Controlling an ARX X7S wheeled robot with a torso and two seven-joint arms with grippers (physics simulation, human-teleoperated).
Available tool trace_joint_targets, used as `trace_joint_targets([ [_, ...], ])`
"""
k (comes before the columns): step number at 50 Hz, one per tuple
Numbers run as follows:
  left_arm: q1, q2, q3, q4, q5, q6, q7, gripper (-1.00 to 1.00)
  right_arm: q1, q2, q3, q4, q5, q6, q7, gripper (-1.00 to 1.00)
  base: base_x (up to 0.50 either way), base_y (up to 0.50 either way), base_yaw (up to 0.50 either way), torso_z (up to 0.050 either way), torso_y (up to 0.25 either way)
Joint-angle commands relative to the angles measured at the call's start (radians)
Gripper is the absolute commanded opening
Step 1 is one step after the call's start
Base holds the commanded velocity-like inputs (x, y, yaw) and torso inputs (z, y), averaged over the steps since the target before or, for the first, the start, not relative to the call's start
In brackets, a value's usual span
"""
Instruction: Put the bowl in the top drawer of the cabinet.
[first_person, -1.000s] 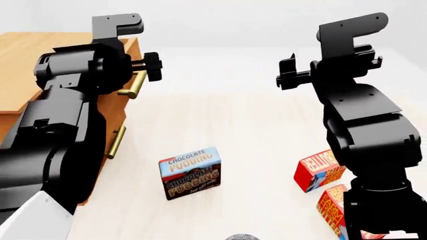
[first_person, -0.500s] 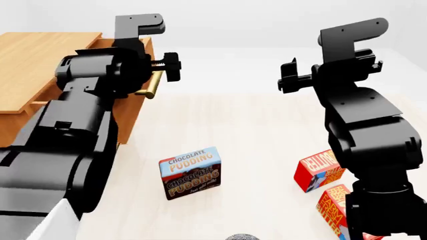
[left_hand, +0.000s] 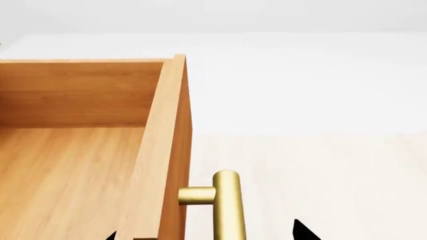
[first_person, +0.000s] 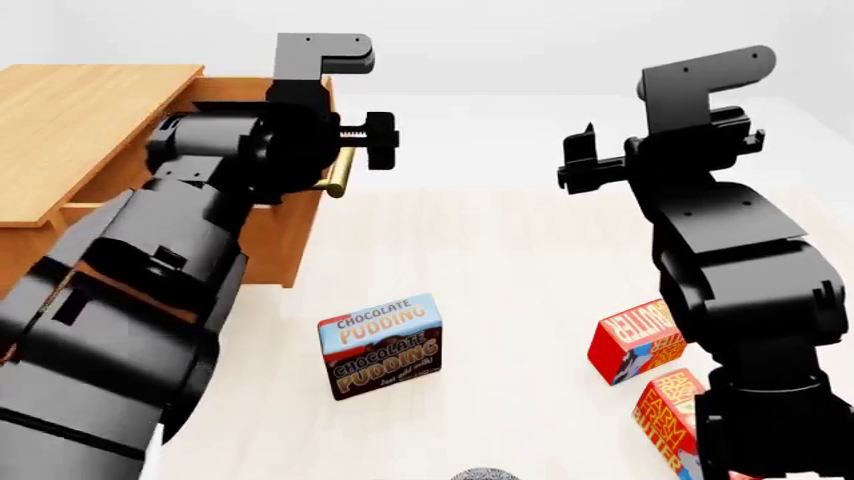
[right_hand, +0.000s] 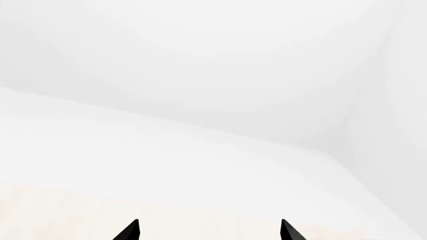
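Observation:
The cabinet (first_person: 80, 120) of light brown wood stands at the far left. Its top drawer (left_hand: 67, 170) is pulled out, and the bare wooden inside shows in the left wrist view. My left gripper (left_hand: 205, 234) is open and straddles the drawer front (left_hand: 167, 150) and the brass handle (left_hand: 227, 210), one fingertip inside the drawer and one outside. In the head view it (first_person: 350, 150) sits at the handle (first_person: 339, 172). The bowl (first_person: 483, 474) shows only as a grey speckled sliver at the bottom edge. My right gripper (first_person: 581, 160) hangs open in the air, holding nothing (right_hand: 208, 231).
A chocolate pudding box (first_person: 380, 345) stands on the pale floor in front of the cabinet. Two red boxes (first_person: 638, 340) (first_person: 667, 415) lie at the right beside my right arm. My left arm hides the cabinet's lower front.
The left gripper has moved right, and the top drawer has slid further out of the cabinet with it. The right arm has barely moved.

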Motion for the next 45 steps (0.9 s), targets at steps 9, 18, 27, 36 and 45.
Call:
trace_joint_targets([
  [9,0.082,0.008,0.42,0.065,-0.78,0.094,0.005,1.0,-0.024,0.04,0.022,-0.053,0.025,0.032,-0.018,1.0,-0.01,0.0,0.0,0.0,0.0],
  [18,0.075,0.008,0.58,0.126,-0.954,0.142,-0.016,1.0,-0.028,0.057,0.034,-0.062,0.033,0.042,-0.022,1.0,-0.01,0.0,0.0,0.0,0.0],
  [27,0.073,0.007,0.678,0.214,-1.066,0.191,-0.04,1.0,-0.036,0.063,0.044,-0.065,0.039,0.042,-0.021,1.0,-0.01,0.0,0.0,0.0,0.0],
  [36,0.09,-0.034,0.678,0.419,-1.067,0.231,-0.097,1.0,-0.05,0.073,0.067,-0.083,0.049,0.054,-0.014,1.0,-0.02,0.0,0.0,0.0,0.0],
  [45,0.1,-0.072,0.652,0.58,-1.085,0.255,-0.18,1.0,-0.058,0.075,0.073,-0.098,0.052,0.065,-0.006,1.0,-0.02,0.0,0.0,0.0,0.0],
])
